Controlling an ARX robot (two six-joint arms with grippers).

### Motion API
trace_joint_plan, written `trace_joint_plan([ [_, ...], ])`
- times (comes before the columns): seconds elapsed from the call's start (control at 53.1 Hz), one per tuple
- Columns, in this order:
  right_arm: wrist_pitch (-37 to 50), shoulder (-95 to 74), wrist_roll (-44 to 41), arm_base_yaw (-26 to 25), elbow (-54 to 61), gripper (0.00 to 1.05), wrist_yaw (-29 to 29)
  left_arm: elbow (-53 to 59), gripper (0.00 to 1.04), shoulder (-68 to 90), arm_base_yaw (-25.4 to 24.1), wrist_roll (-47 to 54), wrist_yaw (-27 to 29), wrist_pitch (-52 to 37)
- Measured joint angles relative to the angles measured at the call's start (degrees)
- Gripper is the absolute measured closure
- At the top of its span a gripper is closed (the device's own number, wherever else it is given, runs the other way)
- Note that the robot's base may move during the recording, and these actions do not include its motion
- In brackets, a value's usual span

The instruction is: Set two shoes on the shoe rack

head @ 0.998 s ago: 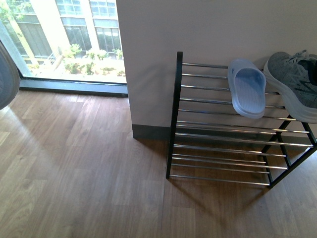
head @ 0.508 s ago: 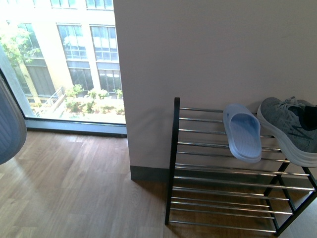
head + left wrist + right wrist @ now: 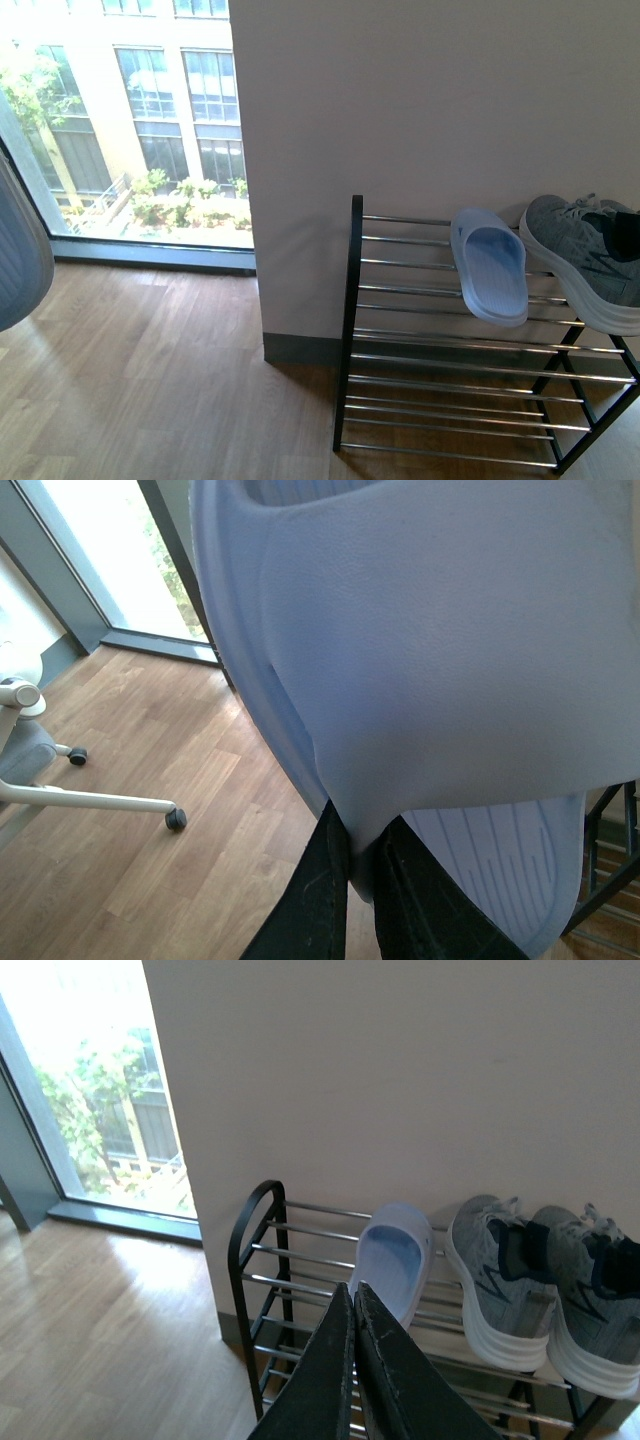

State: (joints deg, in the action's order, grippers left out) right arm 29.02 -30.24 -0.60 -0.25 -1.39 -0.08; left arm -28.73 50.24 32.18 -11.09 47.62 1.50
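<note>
The left gripper [image 3: 362,865] is clamped on the strap edge of a pale blue slide [image 3: 420,680], carried off to the rack's left — its mate [image 3: 490,266] already lies on the shoe rack [image 3: 352,300] top tier, beside the grey sneakers [image 3: 545,1280]. The bars toward the left end are bare, likely its destination. The right gripper [image 3: 354,1305] is pressed together, empty.

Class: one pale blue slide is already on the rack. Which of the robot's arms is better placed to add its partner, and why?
Probably the left: its gripper is clamped on the second slide. The right gripper is shut and empty, facing the rack.
</note>
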Motion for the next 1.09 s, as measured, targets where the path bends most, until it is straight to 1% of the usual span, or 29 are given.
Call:
trace_joint_plan([
  [0.113,-0.8,1.6,0.0,0.0,0.3,1.03,0.0,0.0,1.02,0.0,0.0,0.0,0.0,0.0],
  [0.584,-12.6,13.9,0.0,0.0,0.3,1.03,0.1,0.0,1.02,0.0,0.0,0.0,0.0,0.0],
  [1.036,-18.6,19.9,0.0,0.0,0.3,1.03,0.1,0.0,1.02,0.0,0.0,0.0,0.0,0.0],
  [1.092,-23.8,23.7,0.0,0.0,0.3,1.03,0.0,0.0,1.02,0.0,0.0,0.0,0.0,0.0],
])
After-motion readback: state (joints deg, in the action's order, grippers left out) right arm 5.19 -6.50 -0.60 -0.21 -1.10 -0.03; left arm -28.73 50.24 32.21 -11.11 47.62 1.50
